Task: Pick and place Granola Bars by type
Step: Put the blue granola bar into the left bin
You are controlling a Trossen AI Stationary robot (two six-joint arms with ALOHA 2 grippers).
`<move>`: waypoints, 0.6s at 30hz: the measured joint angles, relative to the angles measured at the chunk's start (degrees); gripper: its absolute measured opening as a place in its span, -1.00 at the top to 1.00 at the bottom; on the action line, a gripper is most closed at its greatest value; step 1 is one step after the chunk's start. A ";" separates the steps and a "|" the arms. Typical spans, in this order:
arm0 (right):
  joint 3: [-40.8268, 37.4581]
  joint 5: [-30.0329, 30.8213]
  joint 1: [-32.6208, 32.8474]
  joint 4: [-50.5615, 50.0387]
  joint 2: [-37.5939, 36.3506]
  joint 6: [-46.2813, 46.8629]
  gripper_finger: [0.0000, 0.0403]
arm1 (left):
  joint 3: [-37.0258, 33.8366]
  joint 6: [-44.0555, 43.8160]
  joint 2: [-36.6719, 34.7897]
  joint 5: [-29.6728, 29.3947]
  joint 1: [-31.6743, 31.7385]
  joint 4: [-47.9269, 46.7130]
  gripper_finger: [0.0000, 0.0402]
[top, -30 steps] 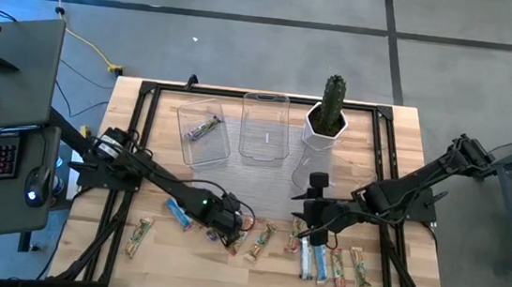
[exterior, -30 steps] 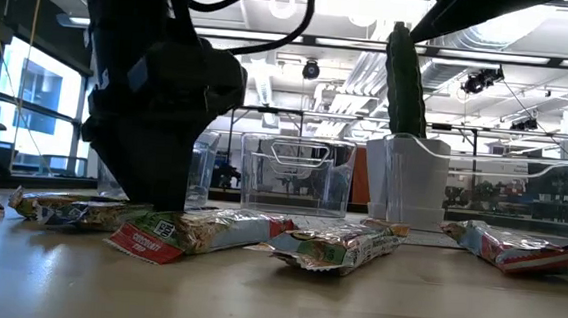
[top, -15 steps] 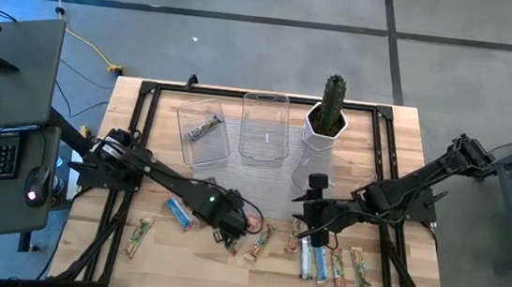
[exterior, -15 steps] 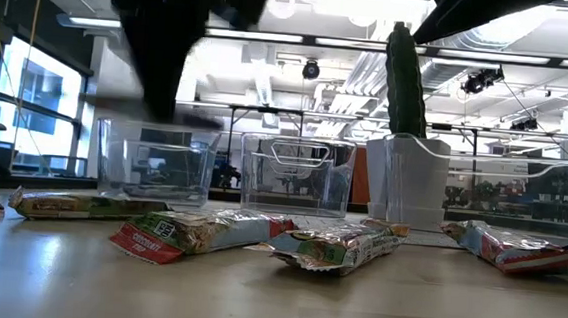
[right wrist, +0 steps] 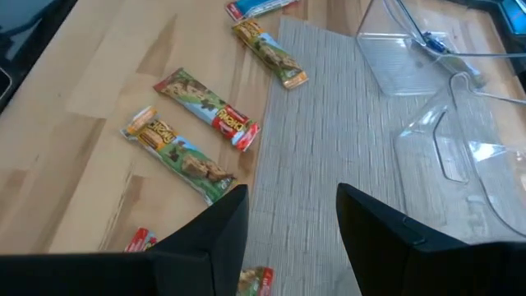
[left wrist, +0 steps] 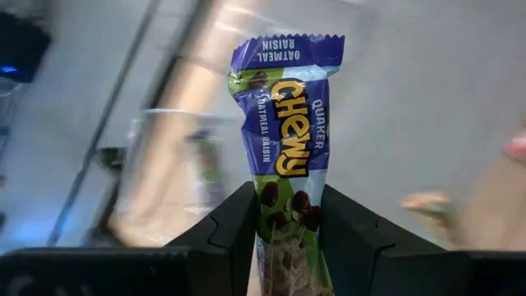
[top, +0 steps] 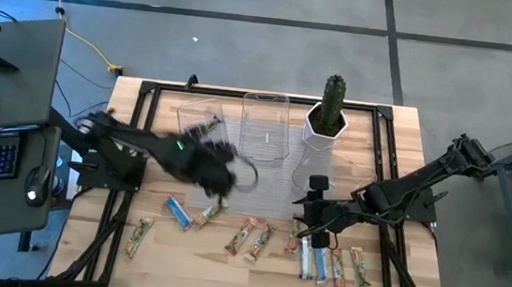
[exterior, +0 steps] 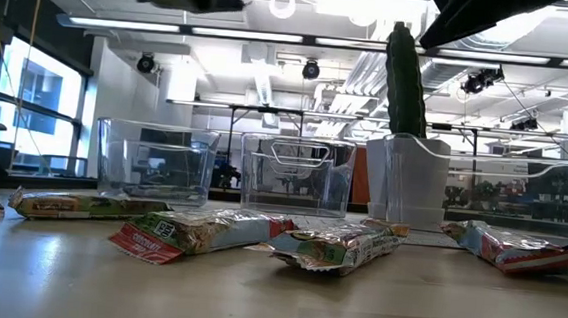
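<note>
1. The left gripper (left wrist: 283, 238) is clamped on a purple granola bar (left wrist: 285, 148), its two dark fingers (left wrist: 234, 230) pressing the wrapper from both sides; the bar stands up out of them, printed "Quaker Chewy Oatmeal Raisin".
2. In the high view the left gripper (top: 219, 170) hangs above the table (top: 398, 138), just in front of the left clear bin (top: 202, 135) and well left of the cactus pot (top: 327, 122).
3. The middle clear bin (top: 265, 128) sits between the left clear bin and the cactus pot; the left clear bin holds one dark-wrapped bar (top: 204, 120).
4. The right gripper (top: 309, 226) waits in front of the cactus pot, its fingers (right wrist: 209, 234) partly open with nothing between them.
5. A blue bar (top: 177, 213) and a green-tan bar (top: 210, 214) lie on the wood in front of the left gripper; another green-tan bar (top: 139, 236) lies farther left of them.
6. A red-ended bar (top: 241, 235) and a second bar beside it (top: 263, 240) lie in front of the middle clear bin.
7. A row of bars (top: 329, 266) lies side by side just in front of the right gripper, well in front of the cactus pot.
</note>
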 joint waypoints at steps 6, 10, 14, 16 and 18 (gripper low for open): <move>0.00 0.29 0.00 -0.56 0.02 -0.08 0.16 | -9.43 3.61 -7.90 -0.69 12.76 2.50 0.43; 0.00 0.23 0.00 -0.81 0.01 -0.08 0.16 | -21.85 8.03 -11.13 1.80 21.91 11.83 0.43; 0.00 0.53 0.00 -0.96 0.00 -0.12 0.16 | -33.81 18.54 -11.08 10.43 29.28 30.38 0.43; 0.00 0.56 0.00 -0.96 0.02 -0.12 0.16 | -38.30 22.55 -10.66 14.83 32.72 38.30 0.43; 0.00 0.49 0.00 -0.94 0.02 -0.12 0.16 | -41.69 24.40 -9.88 17.92 35.88 44.82 0.43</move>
